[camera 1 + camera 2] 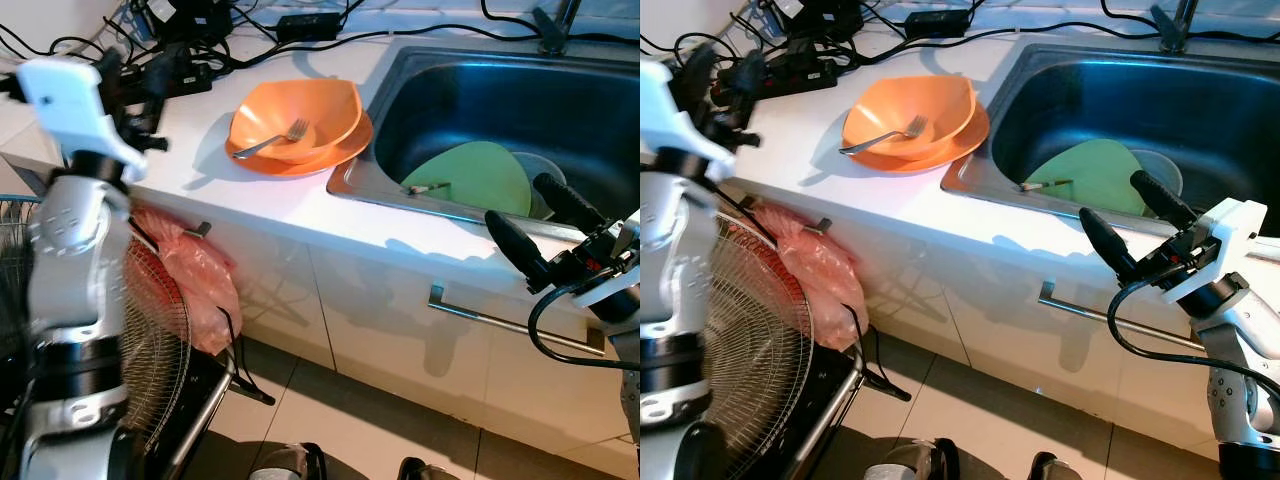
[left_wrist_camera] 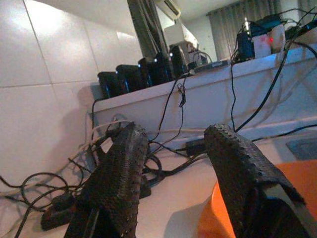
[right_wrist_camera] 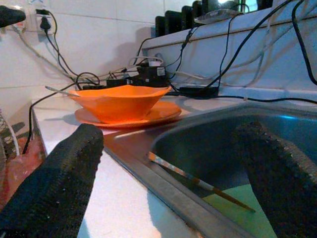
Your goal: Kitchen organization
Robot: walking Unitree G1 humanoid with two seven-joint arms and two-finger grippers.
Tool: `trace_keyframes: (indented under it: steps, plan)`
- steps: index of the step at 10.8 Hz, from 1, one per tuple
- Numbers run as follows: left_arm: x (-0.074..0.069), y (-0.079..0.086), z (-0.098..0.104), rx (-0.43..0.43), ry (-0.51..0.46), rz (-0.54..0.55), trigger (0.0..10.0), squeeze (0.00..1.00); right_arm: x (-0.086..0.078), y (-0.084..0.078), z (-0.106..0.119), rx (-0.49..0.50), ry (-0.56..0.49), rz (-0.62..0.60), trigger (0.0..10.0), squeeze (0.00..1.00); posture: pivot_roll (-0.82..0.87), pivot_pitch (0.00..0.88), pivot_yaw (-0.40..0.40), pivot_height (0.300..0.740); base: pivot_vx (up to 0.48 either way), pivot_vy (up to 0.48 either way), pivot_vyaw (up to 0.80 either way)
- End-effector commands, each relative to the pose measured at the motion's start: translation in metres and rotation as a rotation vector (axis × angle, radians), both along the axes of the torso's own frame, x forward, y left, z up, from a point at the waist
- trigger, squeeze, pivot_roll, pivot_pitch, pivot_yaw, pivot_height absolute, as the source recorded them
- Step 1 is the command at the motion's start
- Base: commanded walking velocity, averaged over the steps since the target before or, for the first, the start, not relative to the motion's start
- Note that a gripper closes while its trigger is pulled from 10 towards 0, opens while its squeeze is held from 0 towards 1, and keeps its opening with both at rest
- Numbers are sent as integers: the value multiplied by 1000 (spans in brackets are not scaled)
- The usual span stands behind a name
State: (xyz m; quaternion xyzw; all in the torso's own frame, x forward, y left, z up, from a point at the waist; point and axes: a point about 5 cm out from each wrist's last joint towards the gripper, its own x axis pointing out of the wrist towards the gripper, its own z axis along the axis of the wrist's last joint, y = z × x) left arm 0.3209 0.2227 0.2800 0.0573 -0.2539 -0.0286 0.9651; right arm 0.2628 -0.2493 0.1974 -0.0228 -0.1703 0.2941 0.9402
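Note:
An orange bowl (image 1: 300, 115) sits on an orange plate (image 1: 345, 150) on the white counter, with a fork (image 1: 275, 138) resting in it. In the steel sink (image 1: 470, 90) lies a green plate (image 1: 475, 175) with a chopstick across it and a clear cup (image 1: 545, 180) behind. My right gripper (image 1: 540, 222) is open, hovering at the sink's front rim near the green plate. My left gripper (image 2: 173, 168) is open and empty at the counter's left end, raised beside the orange dishes (image 2: 277, 198).
Tangled cables and power strips (image 1: 190, 50) crowd the back of the counter. A pink plastic bag (image 1: 195, 270) hangs from a cabinet handle. A floor fan (image 1: 750, 330) stands at the left. A drawer handle (image 1: 500, 320) runs below the sink. The tap base (image 1: 555, 30) is behind.

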Motion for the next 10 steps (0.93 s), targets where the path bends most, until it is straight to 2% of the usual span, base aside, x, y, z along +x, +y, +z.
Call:
trace_keyframes:
  steps: [1, 2, 4, 6, 7, 10]
  plan:
    - [-6, 9, -3, -1, 25, 22, 10000, 0, 0, 3, -2, 4, -5, 19, 10000, 0, 79, 128, 132, 740, 0, 0, 0]
    - [-9, 8, -11, -28, 59, 6, 10000, 0, 1, 3, -2, 4, -4, 21, 10000, 0, 83, 133, 126, 740, 0, 0, 0]
    - [-9, -8, -46, -55, 182, -115, 10000, 0, 2, 4, -1, 4, -5, 24, 10000, 0, 81, 133, 123, 740, 0, 0, 0]
    - [-10, -12, -57, -48, 199, -133, 10000, 0, 3, 4, -1, 5, -8, 24, 10000, 0, 76, 133, 120, 740, 0, 0, 0]
    - [-8, -14, -63, 20, 204, -130, 10000, 0, 4, 5, -1, 9, -11, 21, 10000, 0, 75, 133, 121, 740, 0, 0, 0]
    - [-1, -15, -75, 47, 212, -91, 10000, 0, 5, 6, -1, 13, -13, 20, 10000, 0, 73, 129, 117, 740, 0, 0, 0]
